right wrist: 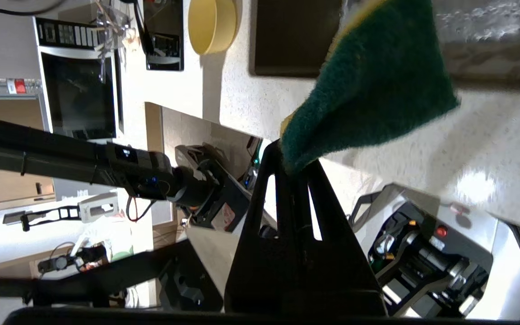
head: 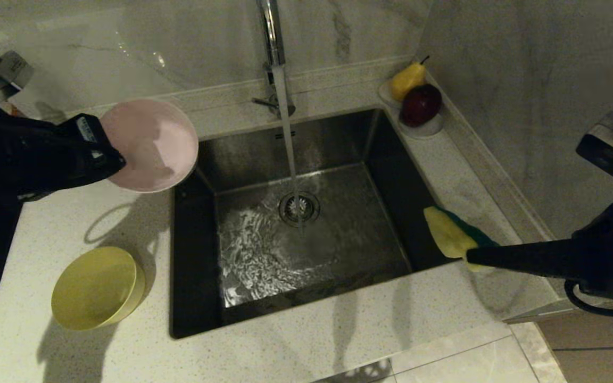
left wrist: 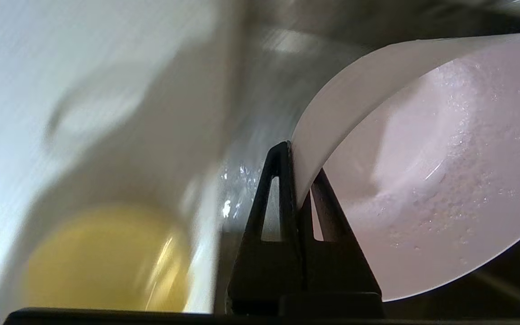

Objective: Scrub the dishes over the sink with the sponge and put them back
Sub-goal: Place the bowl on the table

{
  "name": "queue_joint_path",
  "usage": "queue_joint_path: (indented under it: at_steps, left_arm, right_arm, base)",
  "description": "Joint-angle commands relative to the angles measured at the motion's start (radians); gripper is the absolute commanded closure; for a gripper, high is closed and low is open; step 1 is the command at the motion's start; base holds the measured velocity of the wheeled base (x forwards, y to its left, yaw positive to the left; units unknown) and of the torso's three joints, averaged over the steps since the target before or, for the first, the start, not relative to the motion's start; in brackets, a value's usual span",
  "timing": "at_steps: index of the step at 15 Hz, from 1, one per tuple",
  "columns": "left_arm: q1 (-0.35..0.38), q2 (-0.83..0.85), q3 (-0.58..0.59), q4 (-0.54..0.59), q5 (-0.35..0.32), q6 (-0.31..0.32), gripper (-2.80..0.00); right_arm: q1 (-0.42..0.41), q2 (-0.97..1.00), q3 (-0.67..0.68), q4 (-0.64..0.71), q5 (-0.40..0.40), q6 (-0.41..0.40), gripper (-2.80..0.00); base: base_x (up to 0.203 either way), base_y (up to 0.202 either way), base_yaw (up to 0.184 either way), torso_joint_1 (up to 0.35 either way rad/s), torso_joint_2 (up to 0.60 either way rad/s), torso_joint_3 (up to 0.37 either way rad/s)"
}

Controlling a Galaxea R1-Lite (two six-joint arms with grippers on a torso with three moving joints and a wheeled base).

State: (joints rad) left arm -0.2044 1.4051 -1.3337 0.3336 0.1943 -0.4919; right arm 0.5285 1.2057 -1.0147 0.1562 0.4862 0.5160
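- Left pincer [head: 117, 159]: pressed together on the rim of the pale pink bowl [head: 152, 144], held tilted in the air just off the sink's [head: 402, 175] left rear corner, hollow facing the basin; droplets and suds visible inside in the left wrist view.
- Right pincer [head: 471, 256]: pinching one end of the sponge [head: 453, 231], yellow body up and dark green scouring face beneath, held over the sink's right edge, near the front corner.
- Yellow bowl [head: 99, 287]: standing upright on the bench [head: 312, 340], left of the sink and near its front corner.
- Light blue bowl: not clearly in view.
- Faucet [head: 272, 32]: running, stream falling onto the drain strainer [head: 299, 207] at the sink's middle.
- White fruit dish [head: 418, 127] with a pear and a dark red apple: on the ledge at the sink's right rear corner, no part of the job.
- Step in hand, judged: pink bowl washed and being carried left from the sink to be put back, bowl and sponge well apart across the sink.
- Next move, judged: carry the bowl on to the left, away from the sink, and set it down there; firm rim grip needed, wet plastic likely slippery.
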Motion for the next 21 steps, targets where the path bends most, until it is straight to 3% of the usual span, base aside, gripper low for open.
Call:
queue_joint_path:
  at_steps: [1, 8, 11, 13, 17, 21]
  left_arm:
    - [0.069, 0.027, -0.115, 0.264, 0.002, -0.089, 0.00]
    - [0.353, 0.141, -0.161, 0.283, -0.010, -0.234, 0.00]
    - [0.482, 0.179, -0.202, 0.300, -0.158, -0.293, 0.00]
    - [0.555, 0.206, -0.209, 0.309, -0.183, -0.324, 0.00]
    - [0.723, 0.270, -0.214, 0.302, -0.281, -0.336, 0.00]
    - [0.789, 0.363, -0.212, 0.299, -0.290, -0.333, 0.00]
  right_arm:
    - [-0.002, -0.032, 0.007, 0.014, 0.002, 0.003, 0.00]
    - [-0.013, -0.022, 0.025, 0.022, -0.001, -0.007, 0.00]
    - [-0.030, -0.006, 0.025, 0.019, 0.000, -0.011, 0.00]
    - [-0.030, -0.003, 0.027, 0.017, -0.001, -0.013, 0.00]
    - [-0.031, 0.001, 0.028, 0.017, 0.000, -0.013, 0.00]
    - [-0.030, 0.011, 0.037, 0.014, 0.003, -0.013, 0.00]
  base:
    - [0.000, 0.000, 0.000, 0.000, 0.00, 0.000]
    - [0.000, 0.000, 0.000, 0.000, 0.00, 0.000]
    - [0.000, 0.000, 0.000, 0.000, 0.00, 0.000]
    - [0.000, 0.000, 0.000, 0.000, 0.00, 0.000]
    - [0.000, 0.000, 0.000, 0.000, 0.00, 0.000]
    - [0.000, 0.000, 0.000, 0.000, 0.00, 0.000]
